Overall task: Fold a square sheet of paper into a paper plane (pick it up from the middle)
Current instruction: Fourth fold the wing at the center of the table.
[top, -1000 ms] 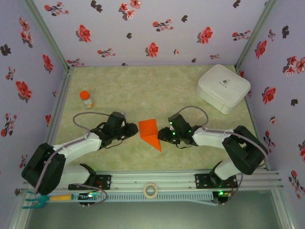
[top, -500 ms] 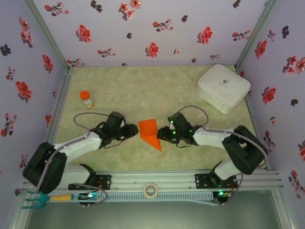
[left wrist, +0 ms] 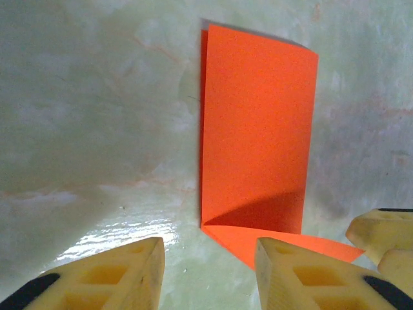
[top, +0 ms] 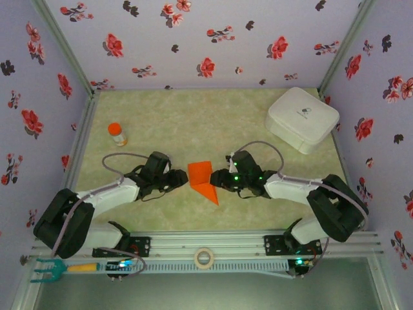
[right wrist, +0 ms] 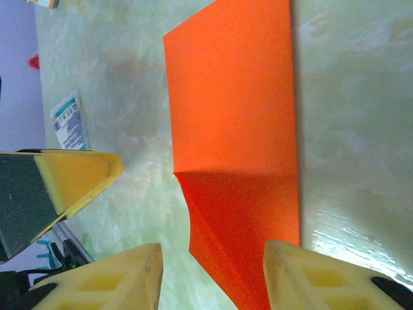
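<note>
The square sheet of paper (top: 201, 175) lies flat on the greenish table, folded into an orange-red strip with one end creased to a point (top: 215, 199) toward the near edge. My left gripper (top: 184, 182) stands open just left of it, its fingers (left wrist: 116, 278) low over bare table beside the paper (left wrist: 258, 129). On the other side, my right gripper (top: 217, 180) is open too, and its fingers (right wrist: 303, 278) straddle the shaded, pointed part of the paper (right wrist: 239, 116). Nothing is held by either one.
A white case (top: 302, 118) sits at the back right. An orange-capped bottle (top: 117, 134) stands at the left, with a small printed packet (right wrist: 70, 119) lying on the table. A tape roll (top: 204, 258) and a teal fork tool (top: 48, 269) rest on the front rail.
My right gripper has risen a little beside the paper's right edge. The left gripper has barely shifted. The paper has not moved.
</note>
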You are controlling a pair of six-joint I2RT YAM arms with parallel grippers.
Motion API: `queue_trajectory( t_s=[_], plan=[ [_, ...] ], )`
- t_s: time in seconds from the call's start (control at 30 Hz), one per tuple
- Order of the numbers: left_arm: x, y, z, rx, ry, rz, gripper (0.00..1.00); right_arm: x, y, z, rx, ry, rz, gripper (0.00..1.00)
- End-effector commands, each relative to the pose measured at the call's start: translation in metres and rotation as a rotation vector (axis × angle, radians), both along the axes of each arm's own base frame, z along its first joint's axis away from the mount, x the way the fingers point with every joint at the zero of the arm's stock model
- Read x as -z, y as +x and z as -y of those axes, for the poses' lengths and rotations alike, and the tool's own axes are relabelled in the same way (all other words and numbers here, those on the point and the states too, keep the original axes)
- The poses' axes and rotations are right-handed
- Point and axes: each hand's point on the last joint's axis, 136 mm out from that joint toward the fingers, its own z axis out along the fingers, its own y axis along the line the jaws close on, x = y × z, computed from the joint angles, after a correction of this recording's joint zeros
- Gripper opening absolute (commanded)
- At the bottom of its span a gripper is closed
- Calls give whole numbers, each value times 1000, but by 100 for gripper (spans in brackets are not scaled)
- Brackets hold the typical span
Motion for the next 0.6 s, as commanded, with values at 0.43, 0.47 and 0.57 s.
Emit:
queue_trajectory(
  t_s=[0.43, 0.47, 0.57],
  plan=[
    [-8, 9, 13, 38, -97, -28, 45, 7, -5, -1, -71, -6, 16, 10],
    [-9, 10, 12, 35, -102, -32, 45, 5, -5, 0, -69, -1, 21, 7],
    [-14, 14, 14, 28, -124, -23, 48, 0, -5, 0, -68, 26, 35, 7]
  ],
)
